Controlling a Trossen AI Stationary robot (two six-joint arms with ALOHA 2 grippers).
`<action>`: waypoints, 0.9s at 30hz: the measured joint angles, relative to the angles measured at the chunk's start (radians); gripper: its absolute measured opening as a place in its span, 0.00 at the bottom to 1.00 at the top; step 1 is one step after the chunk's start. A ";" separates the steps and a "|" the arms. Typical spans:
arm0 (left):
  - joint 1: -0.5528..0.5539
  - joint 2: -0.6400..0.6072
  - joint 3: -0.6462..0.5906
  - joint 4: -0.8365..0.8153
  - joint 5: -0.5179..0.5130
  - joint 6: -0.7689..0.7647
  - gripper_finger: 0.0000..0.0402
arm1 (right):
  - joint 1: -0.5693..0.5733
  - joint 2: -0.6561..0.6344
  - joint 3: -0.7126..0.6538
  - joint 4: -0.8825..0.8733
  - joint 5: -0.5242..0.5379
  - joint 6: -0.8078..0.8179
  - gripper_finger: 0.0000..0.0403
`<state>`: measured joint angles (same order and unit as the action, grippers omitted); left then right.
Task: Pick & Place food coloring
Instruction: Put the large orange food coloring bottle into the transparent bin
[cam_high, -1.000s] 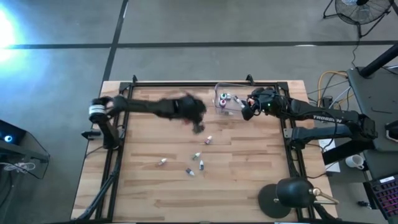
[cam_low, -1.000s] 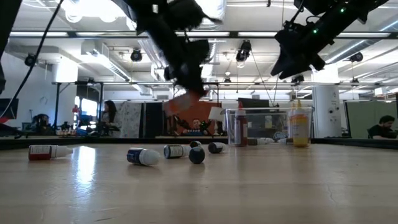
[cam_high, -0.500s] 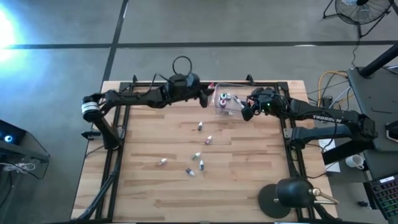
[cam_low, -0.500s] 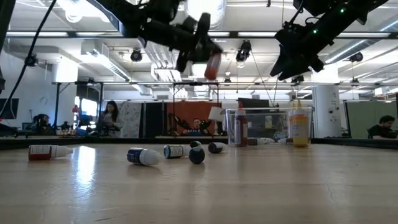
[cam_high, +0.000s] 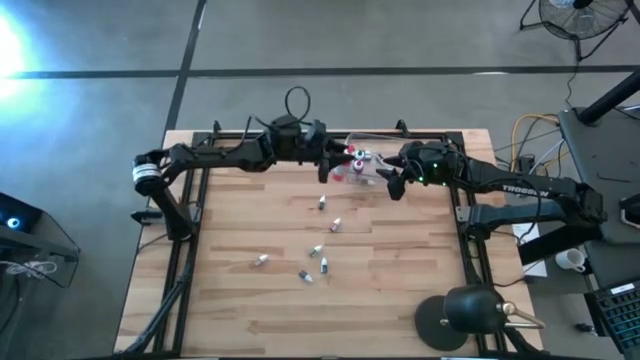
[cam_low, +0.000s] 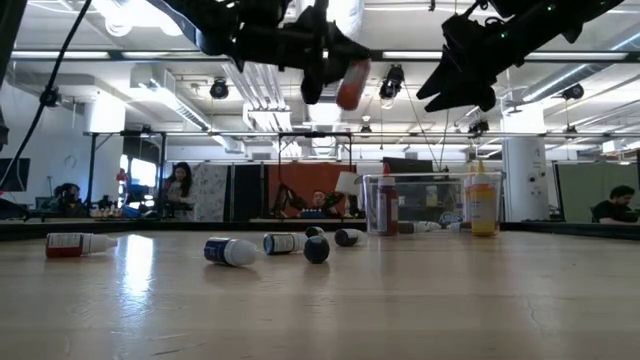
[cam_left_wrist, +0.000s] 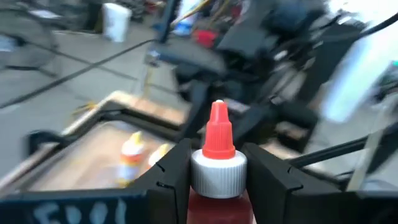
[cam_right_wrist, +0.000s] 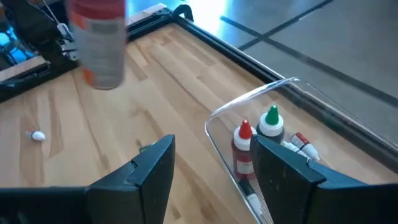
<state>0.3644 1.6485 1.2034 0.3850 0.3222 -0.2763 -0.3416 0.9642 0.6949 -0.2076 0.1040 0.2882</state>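
My left gripper is shut on a red food coloring bottle with a white collar and a red pointed cap. It carries the bottle high above the table, just left of the clear box. My right gripper hovers open at the box's right side, above the table, its fingers about half open. Inside the box stand a red-capped bottle and a green-capped bottle; others lie beside them. Several small bottles lie on their sides on the wooden table. My left gripper pinches the red bottle between its two fingers, on the body just behind the white collar. The fingers reach in roughly level from the table's left. The bottle is lifted clear of the table, with its cap end pointing up above the fingers and its body hanging below them.
The clear box stands near the table's far edge, with a dark frame rail behind it. Loose bottles are scattered over the table's middle. A black lamp sits at the near right corner.
My left gripper has risen from above the scattered bottles in the table's middle and swung toward the far edge and right, carrying the red bottle up to the clear box's left side. It stayed shut on the bottle throughout.
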 joint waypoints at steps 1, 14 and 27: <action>-0.004 0.006 -0.003 -0.015 -0.036 0.027 0.26 | 0.000 0.000 0.000 -0.002 0.000 0.000 0.50; -0.099 0.144 -0.099 0.154 -0.138 0.124 0.26 | 0.001 0.007 0.000 -0.197 -0.102 0.109 0.50; -0.167 0.439 0.165 0.174 -0.138 0.363 0.26 | 0.001 0.007 0.004 -0.353 -0.113 0.335 0.50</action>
<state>0.1971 2.0876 1.3684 0.5592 0.1843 0.0865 -0.3408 0.9710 0.6987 -0.5606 -0.0090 0.6228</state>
